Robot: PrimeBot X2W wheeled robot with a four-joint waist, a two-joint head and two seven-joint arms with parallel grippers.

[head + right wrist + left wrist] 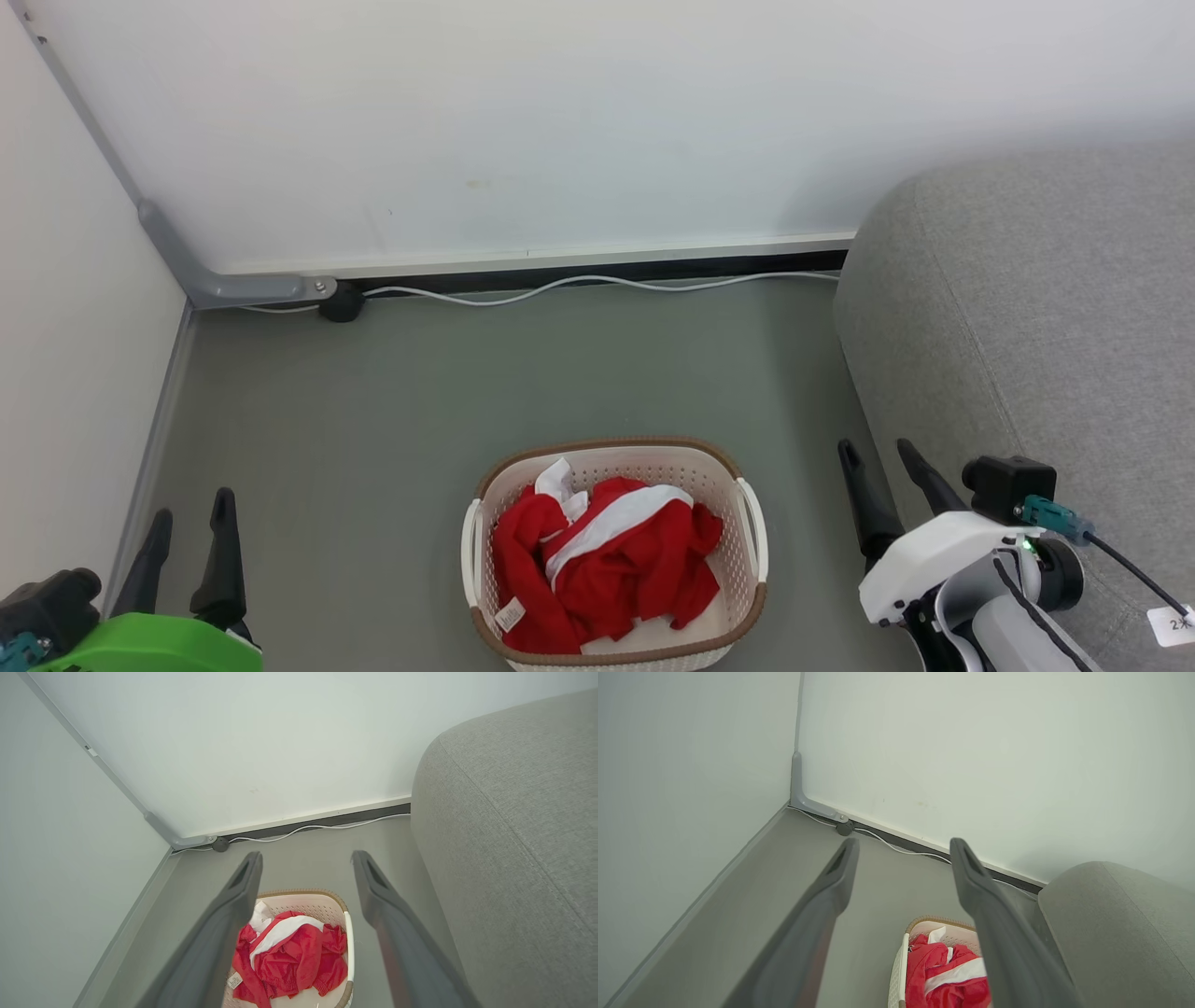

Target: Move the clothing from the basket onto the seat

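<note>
The clothing (597, 565), red fabric with white stripes and a small white label, lies bunched inside the basket (747, 523). That cream perforated basket with a brown rim stands on the grey floor at the bottom middle of the head view. The grey seat (1036, 317) rises to its right. My left gripper (191, 513) hangs open at the lower left, well apart from the basket. My right gripper (878, 453) is open between the basket and the seat. The clothing (943, 975) and basket (896, 975) appear low in the left wrist view, and the clothing (289, 952), basket (348, 933) and seat (514, 812) in the right wrist view.
White walls meet in a corner at the far left, with a grey conduit (177, 252) running down it. A white cable (579, 285) lies along the skirting beside a small black puck (341, 303). Bare grey floor (420, 392) stretches between the basket and the wall.
</note>
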